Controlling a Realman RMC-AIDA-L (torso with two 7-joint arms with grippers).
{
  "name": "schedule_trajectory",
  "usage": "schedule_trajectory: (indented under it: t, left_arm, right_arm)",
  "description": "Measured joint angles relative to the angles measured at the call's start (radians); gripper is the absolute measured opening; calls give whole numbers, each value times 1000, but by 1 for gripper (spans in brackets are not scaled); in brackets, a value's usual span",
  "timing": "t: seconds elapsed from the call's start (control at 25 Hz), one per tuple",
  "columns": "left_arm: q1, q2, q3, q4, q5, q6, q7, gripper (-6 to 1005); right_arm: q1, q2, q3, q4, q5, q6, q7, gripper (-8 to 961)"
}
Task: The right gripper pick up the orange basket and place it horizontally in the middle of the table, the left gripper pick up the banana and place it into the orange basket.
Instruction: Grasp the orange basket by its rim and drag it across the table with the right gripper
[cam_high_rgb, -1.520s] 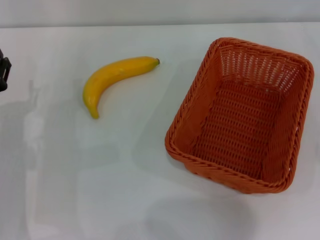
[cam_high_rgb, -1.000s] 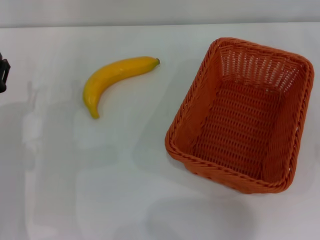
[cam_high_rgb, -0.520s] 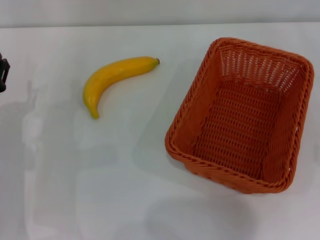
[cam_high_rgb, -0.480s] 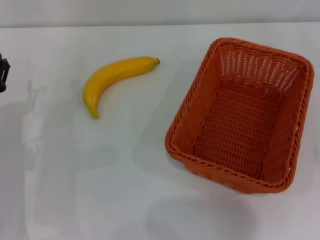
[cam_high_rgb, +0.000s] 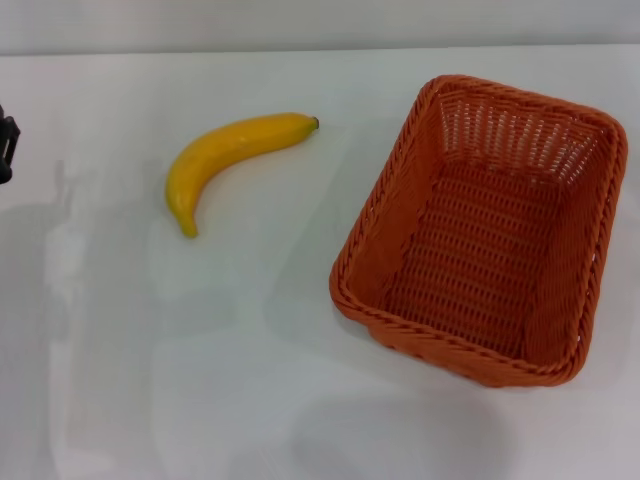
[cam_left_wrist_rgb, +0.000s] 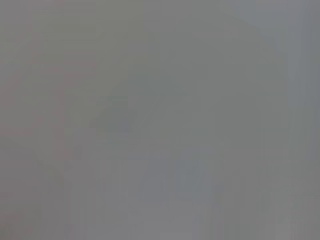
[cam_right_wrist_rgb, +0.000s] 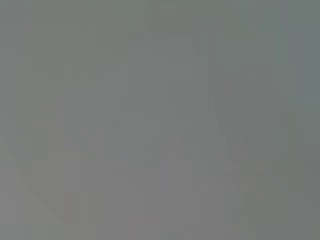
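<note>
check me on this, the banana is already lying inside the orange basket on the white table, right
Not quite. The head view shows the banana lying on the bare white table, well apart from the orange basket and to its left. The basket is empty. Otherwise correct: both are on the white table.

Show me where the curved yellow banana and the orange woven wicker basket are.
curved yellow banana (cam_high_rgb: 222, 152), head view, middle of its body.
orange woven wicker basket (cam_high_rgb: 392, 195), head view, braided rim on its left side.
</note>
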Motion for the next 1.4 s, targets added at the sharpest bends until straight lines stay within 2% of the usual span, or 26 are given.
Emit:
schedule_trajectory:
  t: [0.04,0.12,0.16,0.28,0.4,0.48,0.72,0.84,1.0,1.08,1.2,1.32,1.4]
  left_arm:
    - [0,0,0,1,0,0,0,879]
    - [0,1,0,3,0,0,0,879]
    - [-1,1,0,4,0,0,0,879]
    - [-2,1,0,5,12,0,-1,879]
    - [-5,1,0,5,23,0,-1,879]
    - [-6,1,0,5,24,-1,-1,879]
    - [-10,1,0,5,42,-6,-2,879]
    - [-12,1,0,5,47,-16,-2,879]
    - [-17,1,0,3,48,-24,2,879]
    - [-18,1,0,4,51,-25,5,879]
    - [-19,1,0,5,66,-26,6,880]
    - [-20,1,0,5,73,-28,6,880]
    - [-20,1,0,5,74,-30,6,880]
  right_arm:
    - [4,-34,-59,0,0,-7,87,844]
    - [15,-84,-153,-1,0,-20,216,844]
    - [25,-122,-223,-1,-1,-31,304,844]
    - [67,-202,-358,-16,-43,-67,473,843]
    - [121,-249,-397,-47,-172,-101,593,843]
    - [178,-275,-395,-77,-344,-133,684,843]
    - [355,-332,-401,-91,-696,-208,846,843]
    - [431,-348,-403,-103,-836,-247,900,844]
    - [514,-350,-405,-162,-987,-325,972,844]
    - [578,-337,-405,-213,-1094,-388,1019,844]
    - [611,-325,-405,-234,-1148,-411,1036,843]
    - [656,-294,-406,-256,-1242,-428,1049,843]
    - [676,-264,-407,-275,-1286,-423,1051,843]
